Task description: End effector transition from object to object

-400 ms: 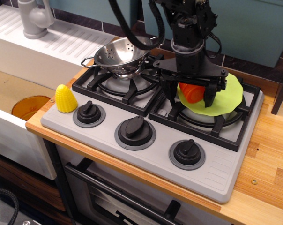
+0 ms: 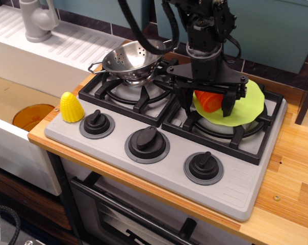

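Observation:
My black gripper (image 2: 205, 105) hangs over the right burner, its wide horizontal bar level and its thick wrist and cables rising above it. Its two fingers (image 2: 229, 104) point down and stand wide apart. An orange cup (image 2: 210, 99) lies between them on a lime-green cloth (image 2: 248, 104). The left finger stands clear of the cup; whether the right finger touches it cannot be told. A steel colander (image 2: 131, 58) sits on the rear left burner. A yellow toy corn (image 2: 71, 107) stands at the stove's front left corner.
The grey toy stove (image 2: 235, 191) has black grates and three knobs (image 2: 147, 142) along its front. A sink with an orange plate (image 2: 32, 115) lies to the left, with a grey faucet (image 2: 36, 19) behind it. A wooden counter (image 2: 291, 173) extends to the right.

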Available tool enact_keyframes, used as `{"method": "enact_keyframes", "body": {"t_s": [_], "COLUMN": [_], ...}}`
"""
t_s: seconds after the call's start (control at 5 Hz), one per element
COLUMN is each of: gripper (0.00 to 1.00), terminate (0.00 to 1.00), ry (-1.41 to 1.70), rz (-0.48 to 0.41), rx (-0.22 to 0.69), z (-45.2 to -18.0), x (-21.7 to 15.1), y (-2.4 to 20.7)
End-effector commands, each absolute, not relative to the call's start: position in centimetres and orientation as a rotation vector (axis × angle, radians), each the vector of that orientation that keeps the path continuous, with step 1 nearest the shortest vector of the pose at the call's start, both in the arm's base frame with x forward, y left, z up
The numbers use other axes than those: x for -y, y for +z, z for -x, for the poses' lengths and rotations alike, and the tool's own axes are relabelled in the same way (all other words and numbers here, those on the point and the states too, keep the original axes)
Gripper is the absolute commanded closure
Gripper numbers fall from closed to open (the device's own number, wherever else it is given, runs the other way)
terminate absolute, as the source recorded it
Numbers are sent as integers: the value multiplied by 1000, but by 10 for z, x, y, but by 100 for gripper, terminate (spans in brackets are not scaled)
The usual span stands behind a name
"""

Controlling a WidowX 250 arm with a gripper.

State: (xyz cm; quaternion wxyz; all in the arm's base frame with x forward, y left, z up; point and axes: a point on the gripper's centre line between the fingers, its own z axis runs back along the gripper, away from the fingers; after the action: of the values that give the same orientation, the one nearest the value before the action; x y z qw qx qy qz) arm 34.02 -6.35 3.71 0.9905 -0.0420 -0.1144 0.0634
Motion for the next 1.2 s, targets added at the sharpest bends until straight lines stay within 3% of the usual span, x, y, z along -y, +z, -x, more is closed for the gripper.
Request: {"method": "enact_keyframes", "body": {"t_s": [0.0, 0.2, 0.4, 0.6, 1.0], "gripper": [0, 0, 0, 0, 0], "terminate": [0, 0, 0, 0, 0], "ry": [134, 133, 102, 45, 18], "rz": [-40, -48, -76, -41, -54], "rx": [126, 88, 55, 77, 147], "z": [-332, -337, -340, -335, -308], "x": [70, 74, 61, 21, -39], "y": [137, 172, 188, 181, 138]}}
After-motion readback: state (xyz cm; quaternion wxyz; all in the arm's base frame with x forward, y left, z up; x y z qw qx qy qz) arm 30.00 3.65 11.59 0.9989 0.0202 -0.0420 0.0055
